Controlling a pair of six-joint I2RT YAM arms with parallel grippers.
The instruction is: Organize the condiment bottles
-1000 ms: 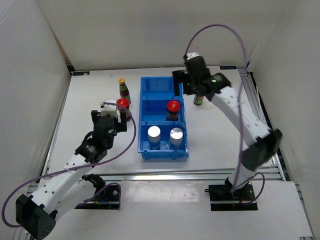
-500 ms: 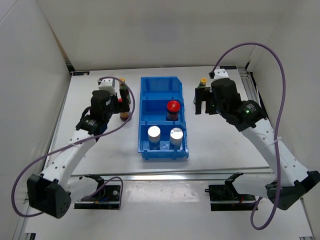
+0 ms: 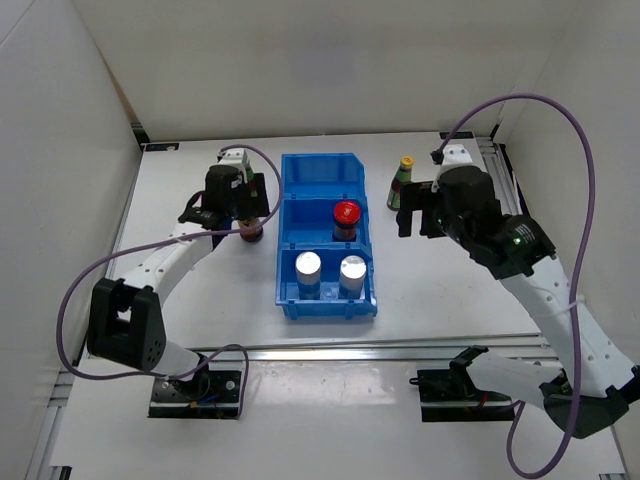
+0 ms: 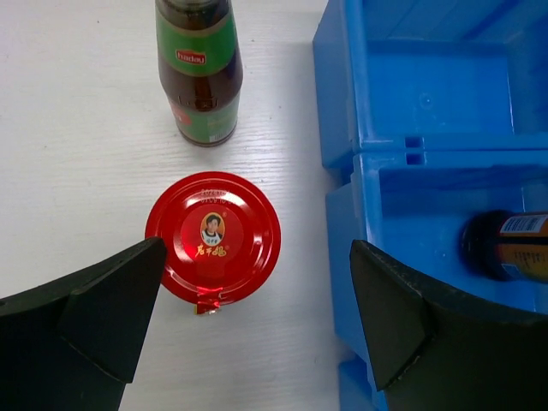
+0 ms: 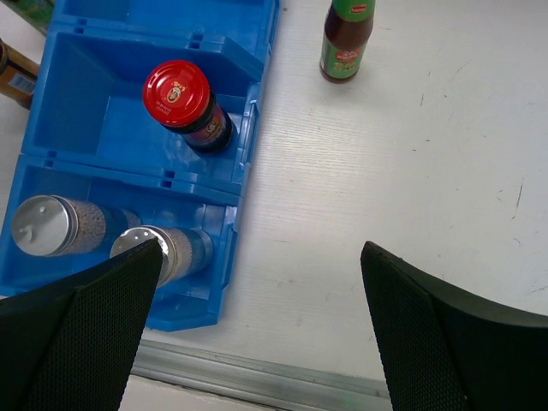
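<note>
My left jaws stand wide open, gripping nothing. They straddle a red-lidded jar (image 4: pixel 212 238) that stands on the desk (image 4: pixel 86 171) directly below them, touching neither side. I judge the jar to be glass: rigid, smooth, heavy for its size and breakable if dropped. The lid looks like the widest and surest hold. I would close squarely across its rim or just under it, so the jar does not tilt. Just beyond the jar stands a slim sauce bottle (image 4: pixel 199 73), which is taller and probably easier to tip. To the right of these jaws is the blue bin (image 4: pixel 411 94). My right jaws are open too, gripping nothing, and hover above the desk beside the bin.

There are two red-lidded jars, the second (image 5: pixel 178 96) in the bin's middle compartment. There are two slim bottles, the other (image 5: pixel 346 43) ahead of my right jaws. Two silver-topped shakers (image 5: pixel 44 224) stand in the near compartment. There is one bin.
</note>
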